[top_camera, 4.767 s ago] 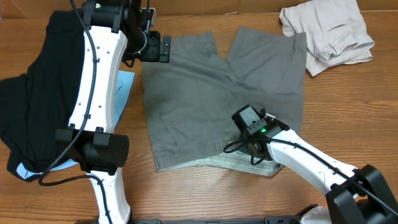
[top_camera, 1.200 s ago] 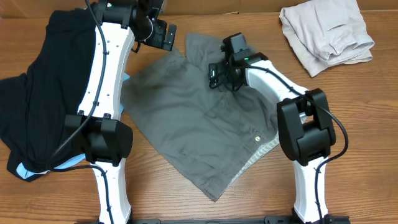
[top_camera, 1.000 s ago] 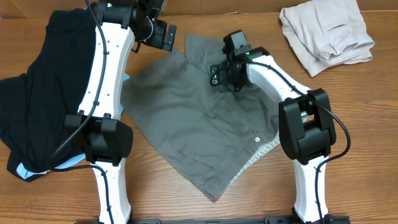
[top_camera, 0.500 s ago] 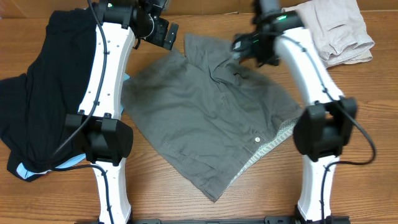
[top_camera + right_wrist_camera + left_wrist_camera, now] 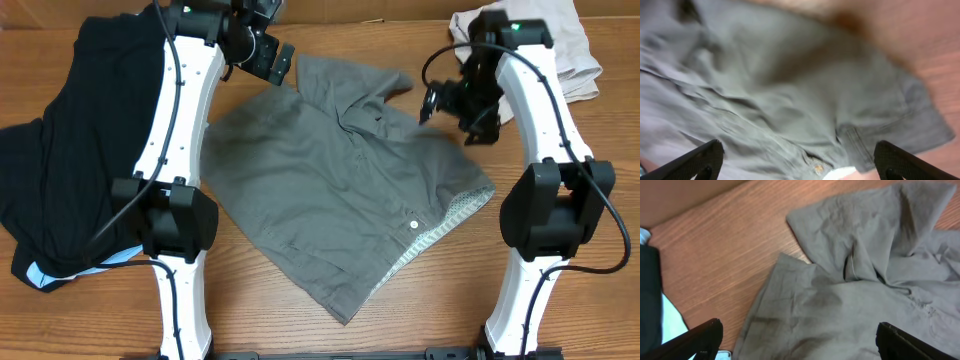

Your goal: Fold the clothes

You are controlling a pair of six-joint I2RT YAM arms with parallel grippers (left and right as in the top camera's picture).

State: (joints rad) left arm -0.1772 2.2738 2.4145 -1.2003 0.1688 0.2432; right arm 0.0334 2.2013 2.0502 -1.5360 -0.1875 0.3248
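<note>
The clothes are spread over the table. Large grey shorts [image 5: 330, 190] lie rumpled and skewed in the middle, button [image 5: 414, 225] and pale waistband lining [image 5: 440, 222] at the lower right. My left gripper [image 5: 274, 60] hovers open over their upper left corner, nothing between its fingers; the left wrist view shows the bunched grey fabric [image 5: 860, 280] below it. My right gripper [image 5: 448, 103] hangs open above the shorts' upper right part. Its blurred wrist view shows grey cloth [image 5: 790, 90] and the button [image 5: 815, 167].
A black garment [image 5: 60, 150] covers the left of the table, with a light-blue piece [image 5: 38, 276] peeking out beneath it. A beige garment [image 5: 570, 55] lies at the back right, partly behind the right arm. Both arm bases stand at the front edge.
My right gripper has swung from the shorts' upper middle out to the right, open and empty. The shorts' upper fold has been dragged rightward. The left gripper has hardly moved.
</note>
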